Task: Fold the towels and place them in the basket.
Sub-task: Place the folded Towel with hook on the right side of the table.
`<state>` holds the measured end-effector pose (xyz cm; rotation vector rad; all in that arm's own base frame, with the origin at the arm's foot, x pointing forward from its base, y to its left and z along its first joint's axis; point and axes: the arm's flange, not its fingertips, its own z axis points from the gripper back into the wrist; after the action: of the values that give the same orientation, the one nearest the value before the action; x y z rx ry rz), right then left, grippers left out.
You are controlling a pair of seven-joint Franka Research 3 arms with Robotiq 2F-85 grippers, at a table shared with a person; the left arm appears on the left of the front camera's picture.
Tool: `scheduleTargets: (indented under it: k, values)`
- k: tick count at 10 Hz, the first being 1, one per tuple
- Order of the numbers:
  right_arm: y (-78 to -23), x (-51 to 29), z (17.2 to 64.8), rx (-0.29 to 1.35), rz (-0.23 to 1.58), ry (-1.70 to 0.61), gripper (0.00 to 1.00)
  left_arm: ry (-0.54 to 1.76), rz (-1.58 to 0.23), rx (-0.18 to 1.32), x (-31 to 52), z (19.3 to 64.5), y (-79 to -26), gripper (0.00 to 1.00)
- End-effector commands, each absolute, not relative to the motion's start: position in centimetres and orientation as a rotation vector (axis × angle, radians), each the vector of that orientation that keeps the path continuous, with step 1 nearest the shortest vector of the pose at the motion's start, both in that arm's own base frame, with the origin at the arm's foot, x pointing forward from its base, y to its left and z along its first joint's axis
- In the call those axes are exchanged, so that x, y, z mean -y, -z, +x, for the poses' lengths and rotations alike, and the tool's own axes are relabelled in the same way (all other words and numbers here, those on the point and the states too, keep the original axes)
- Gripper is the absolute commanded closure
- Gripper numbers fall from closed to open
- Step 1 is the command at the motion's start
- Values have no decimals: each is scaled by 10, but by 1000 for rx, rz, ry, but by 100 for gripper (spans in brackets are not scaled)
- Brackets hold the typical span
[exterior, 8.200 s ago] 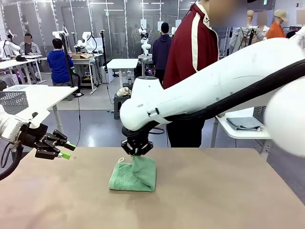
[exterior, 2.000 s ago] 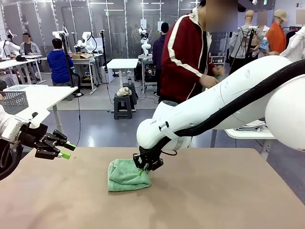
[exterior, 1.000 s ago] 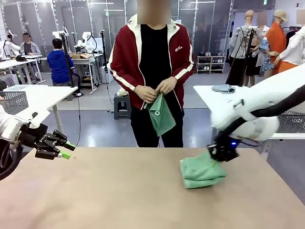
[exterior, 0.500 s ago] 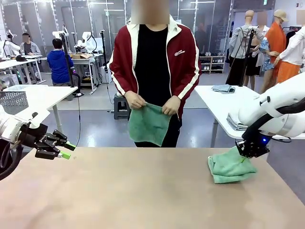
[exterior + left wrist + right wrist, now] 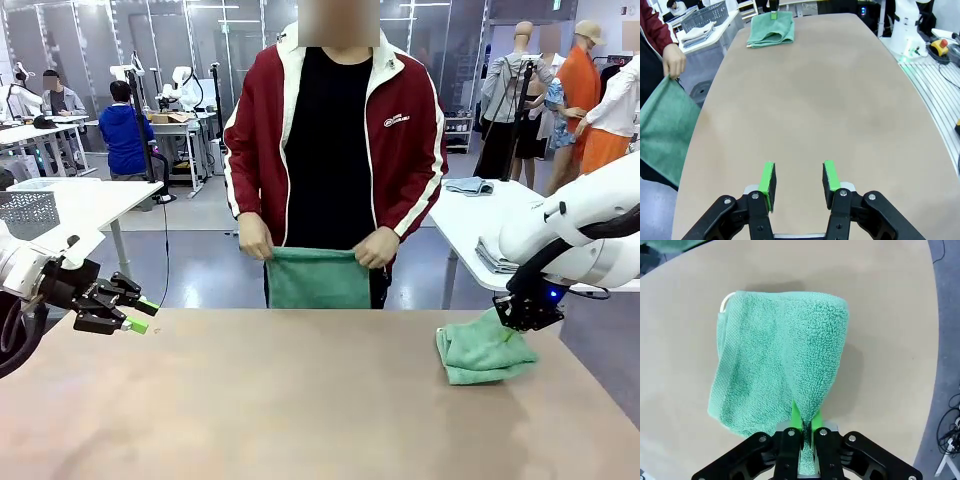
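- The left jaws hang over the near left edge of the surface (image 5: 805, 100). Their pads (image 5: 767, 181) stand apart with nothing between them.
- The folded towel (image 5: 485, 350) lies bunched at the right end of the surface, well away from the left jaws and right under the right arm.
- The right jaws are closed tight on a raised ridge of that towel's top layer. In the right wrist view the rest of the bundle spreads away from the jaws, and its long axis runs straight ahead of them.
- At the far edge a person holds a second towel (image 5: 318, 277) by its top corners, one in each of the hands (image 5: 255, 242). It hangs unfolded, close to the edge of the surface.
- Farther off, past the right end, a side table (image 5: 727, 22) carries the basket (image 5: 702, 14), with a stack (image 5: 695, 34) of folded cloth beside it.
- The basket lies beyond the held towel, on the right arm's side. That arm is much the nearer, so the carry looks to be a lift up and outward over the gap.
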<state>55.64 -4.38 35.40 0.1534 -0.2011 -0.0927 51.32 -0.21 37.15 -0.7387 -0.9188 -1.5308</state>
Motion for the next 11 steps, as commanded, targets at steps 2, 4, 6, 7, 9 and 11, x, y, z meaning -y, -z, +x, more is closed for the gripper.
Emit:
scheduleTargets:
  k: [2,4,6,7,9,11]
  values:
    - [-343,47,564,204,160,90,93,1522,-740,916,2,512,-375,50]
    - [-325,57,576,220,167,117,93,1522,-740,916,2,512,-375,50]
    - [-313,67,588,243,137,85,93,1522,-740,916,2,512,-375,50]
    - [-312,72,591,245,121,92,93,1522,-740,916,2,512,-375,50]
    - [-316,81,588,241,125,146,93,1522,-740,916,2,512,-375,50]
    - [-321,96,590,254,90,136,93,1522,-740,916,2,512,-375,50]
